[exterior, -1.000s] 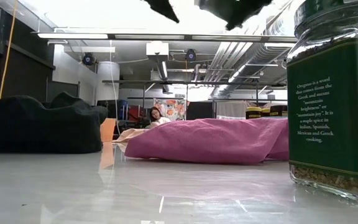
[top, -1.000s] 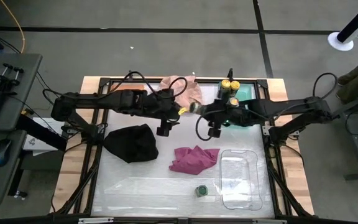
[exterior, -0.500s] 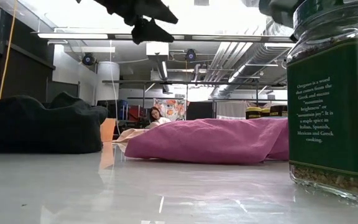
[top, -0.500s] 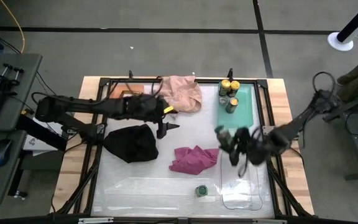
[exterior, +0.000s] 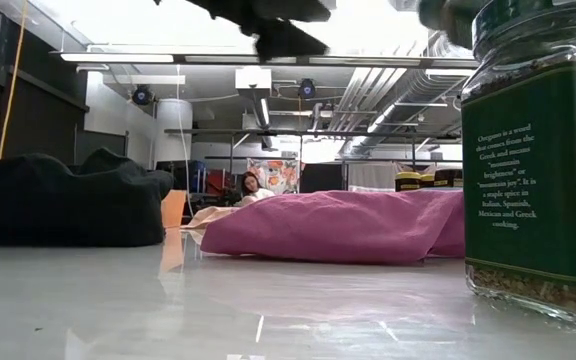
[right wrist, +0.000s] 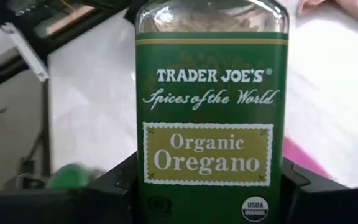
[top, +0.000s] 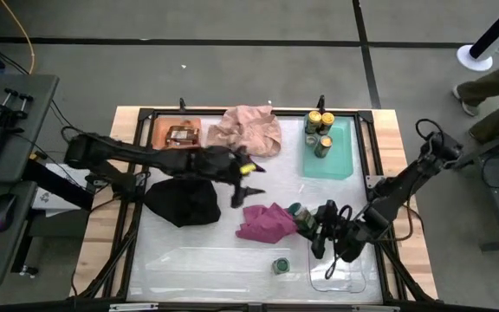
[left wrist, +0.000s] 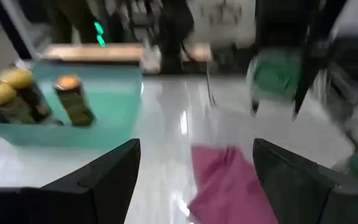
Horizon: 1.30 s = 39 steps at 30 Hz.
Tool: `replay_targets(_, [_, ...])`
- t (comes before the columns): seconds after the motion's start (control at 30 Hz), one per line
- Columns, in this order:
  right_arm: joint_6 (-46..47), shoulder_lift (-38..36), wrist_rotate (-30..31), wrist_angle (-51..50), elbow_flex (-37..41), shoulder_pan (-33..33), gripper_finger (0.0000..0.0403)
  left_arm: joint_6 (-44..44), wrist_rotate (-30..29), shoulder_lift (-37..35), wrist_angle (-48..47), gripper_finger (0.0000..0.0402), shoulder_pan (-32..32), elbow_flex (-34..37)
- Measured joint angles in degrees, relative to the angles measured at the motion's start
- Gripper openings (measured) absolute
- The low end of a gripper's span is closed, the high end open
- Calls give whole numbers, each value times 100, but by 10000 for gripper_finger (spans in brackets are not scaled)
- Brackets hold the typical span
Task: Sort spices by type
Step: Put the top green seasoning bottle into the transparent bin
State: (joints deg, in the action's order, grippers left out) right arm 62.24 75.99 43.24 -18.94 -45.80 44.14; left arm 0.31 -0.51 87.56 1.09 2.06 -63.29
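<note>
My right gripper [top: 306, 222] is shut on a green-lidded oregano jar [top: 294, 210] above the right edge of the magenta cloth [top: 269, 221], left of the clear tray [top: 343, 260]. The jar [right wrist: 211, 106] fills the right wrist view. A second green-lidded jar [top: 280, 265] stands on its base on the table near the front edge; it looms large in the low view [exterior: 540, 170]. Three yellow-lidded jars [top: 320, 121] stand in the teal tray [top: 340, 160]. A brown packet [top: 180, 134] lies in the orange tray [top: 158, 132]. My left gripper [top: 248, 173] hovers open mid-table. My right gripper pinches the oregano jar's labelled glass body near its base [right wrist: 143, 186], one finger [right wrist: 114, 190] on each side. The fingers slant down from the table's right. The jar is lifted clear of the table, its green lid [top: 294, 210] pointing away from the wrist, toward the table's left.
A pink cloth [top: 248, 130] lies by the far edge and a black cloth [top: 183, 199] left of centre, under my left arm. The left wrist view shows the teal tray [left wrist: 117, 118] and the magenta cloth [left wrist: 225, 180] ahead. A person stands beyond the table's right side [top: 492, 82].
My right gripper has swung from beside the teal tray toward the near edge, carrying the green-lidded jar to above the magenta cloth's right edge. My left gripper has drifted a little toward the right, staying open.
</note>
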Motion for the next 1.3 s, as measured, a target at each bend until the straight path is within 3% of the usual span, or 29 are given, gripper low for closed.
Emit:
replay_targets(0.23, [1224,-299,125,-1228,-9,828,192,295,241,1528,167,292,256,-1355])
replay_targets(0.37, [1889,-314,-202,-2041,-5,1305,192,523,508,2112,189,282,364,-1959])
replay_targets(0.5, [2177,-340,-136,-2579,-2,1560,192,822,570,2566,212,269,453,-2445])
replay_targets(0.77, [2124,-341,96,-2210,285,1565,192,733,880,3328,384,231,646,-3001])
replay_targets(0.9, [1854,-339,163,-2108,288,1565,192,554,796,3457,504,175,764,-3018])
replay_targets(1.07, [1576,-339,167,-1802,288,1565,192,449,430,3555,538,30,844,-3020])
replay_targets(1.3, [1378,-331,153,-1601,291,1565,192,123,139,3704,567,2,832,-3013])
